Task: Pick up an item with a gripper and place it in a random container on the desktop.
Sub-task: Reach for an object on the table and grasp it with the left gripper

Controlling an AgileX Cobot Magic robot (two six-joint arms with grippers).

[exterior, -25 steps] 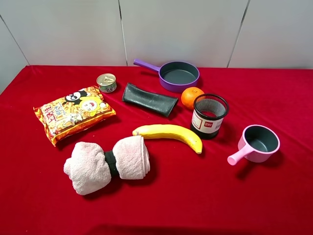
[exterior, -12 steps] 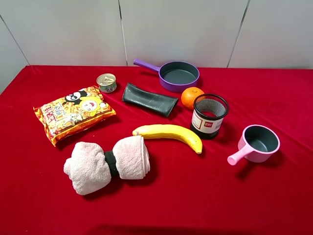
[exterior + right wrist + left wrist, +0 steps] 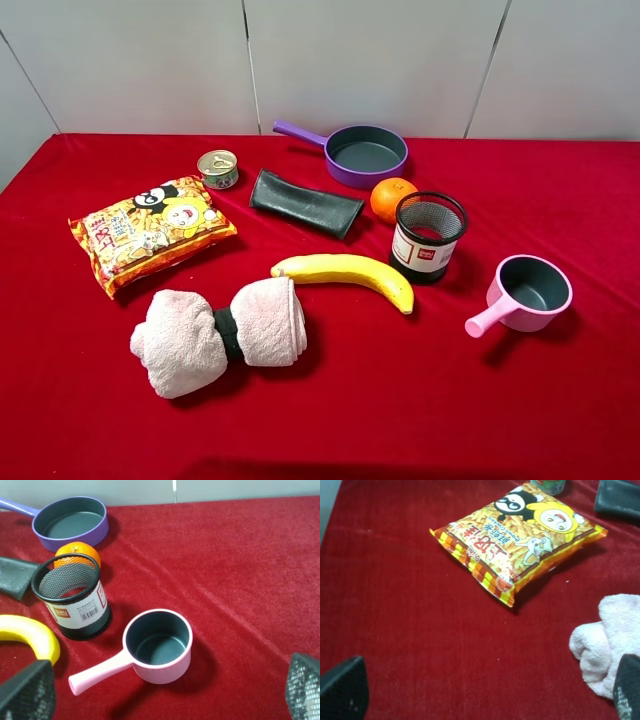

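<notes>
The small tin can point(image 3: 218, 168) with a gold pull-tab lid stands at the back left of the red table, just behind the snack bag. Only its lower edge shows in the left wrist view point(image 3: 548, 485). The black wire-mesh cup point(image 3: 428, 237) stands upright right of centre, empty, and shows in the right wrist view point(image 3: 72, 597). Neither arm shows in the exterior view. My left gripper point(image 3: 485, 692) is open and empty above the table's front left. My right gripper point(image 3: 165, 692) is open and empty above the pink saucepan area.
A snack bag point(image 3: 150, 232), a rolled pink towel point(image 3: 218, 335), a banana point(image 3: 348, 272), an orange point(image 3: 392, 197), a dark pouch point(image 3: 305, 202), a purple pan point(image 3: 362, 153) and a pink saucepan point(image 3: 528, 291) lie on the red cloth point(image 3: 400, 400).
</notes>
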